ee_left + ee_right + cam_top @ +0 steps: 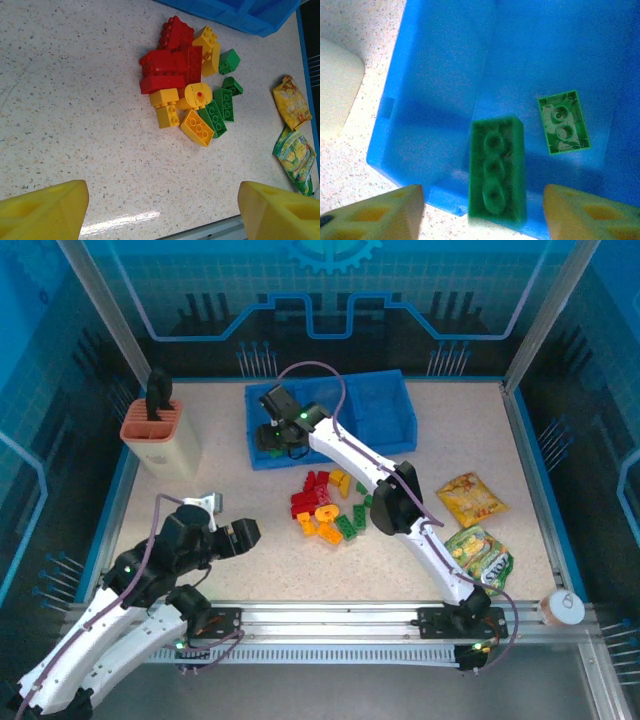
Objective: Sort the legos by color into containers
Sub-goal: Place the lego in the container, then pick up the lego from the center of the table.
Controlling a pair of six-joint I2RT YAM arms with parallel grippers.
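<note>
Red, yellow and green legos (pixel 330 505) lie in a loose pile mid-table, also seen as legos (pixel 185 85) in the left wrist view. My right gripper (pixel 275 435) hangs open over the left compartment of the blue tray (pixel 400 430). Between its spread fingers (pixel 380 212) a blurred long green brick (pixel 497 170) sits free of both pads, over the tray's near wall (pixel 435 100). A smaller green brick (pixel 563 122) lies upside down on the compartment floor. My left gripper (pixel 228 518) is open and empty above bare table, left of the pile; its gripper (pixel 162 210) faces the bricks.
A beige holder with an orange rim (pixel 160 435) stands at the left back, close to the tray's left end. Two snack bags (pixel 472 498) (pixel 480 555) lie right of the pile. A small cup (pixel 563 608) sits at the front right corner.
</note>
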